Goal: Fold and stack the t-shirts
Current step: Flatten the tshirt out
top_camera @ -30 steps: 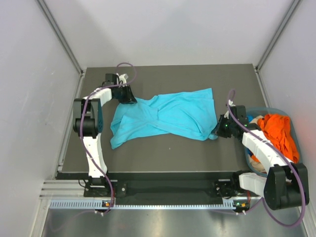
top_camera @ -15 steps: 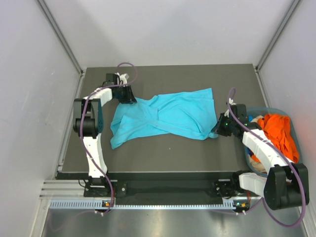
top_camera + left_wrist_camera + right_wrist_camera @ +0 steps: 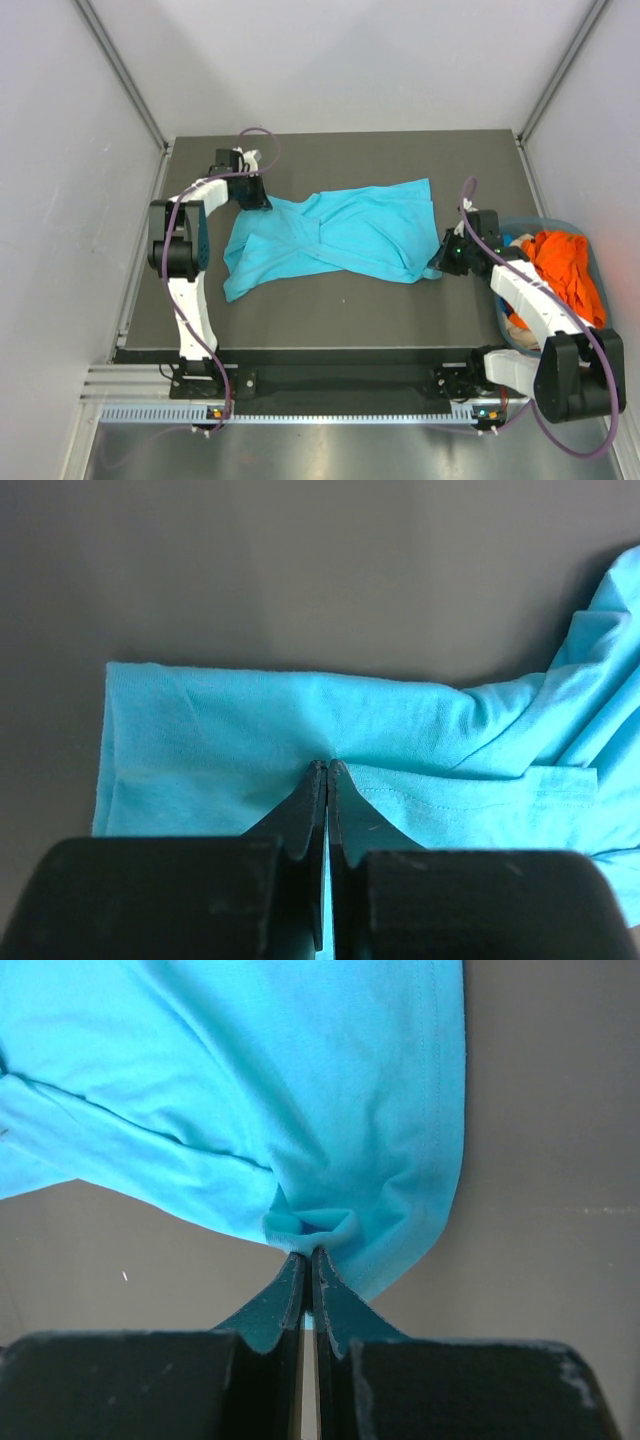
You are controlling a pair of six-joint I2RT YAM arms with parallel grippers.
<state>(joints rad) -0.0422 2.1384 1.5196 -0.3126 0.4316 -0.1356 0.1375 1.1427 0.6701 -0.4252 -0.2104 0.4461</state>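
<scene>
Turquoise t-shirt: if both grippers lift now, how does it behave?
Probably floppy: the turquoise t-shirt lies creased and bunches where the right gripper pinches its edge. Likely light, thin cloth, so it should sag between that and the left gripper, also shut on it. Slipping seems unlikely: cloth puckers at both pinches.

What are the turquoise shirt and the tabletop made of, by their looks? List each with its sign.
The turquoise t-shirt: thin soft knit cloth, probably cotton jersey, matte; it wrinkles, bunches and shows a stitched hem. The table: hard flat dark grey sheet, matte; material unclear, perhaps laminate.
</scene>
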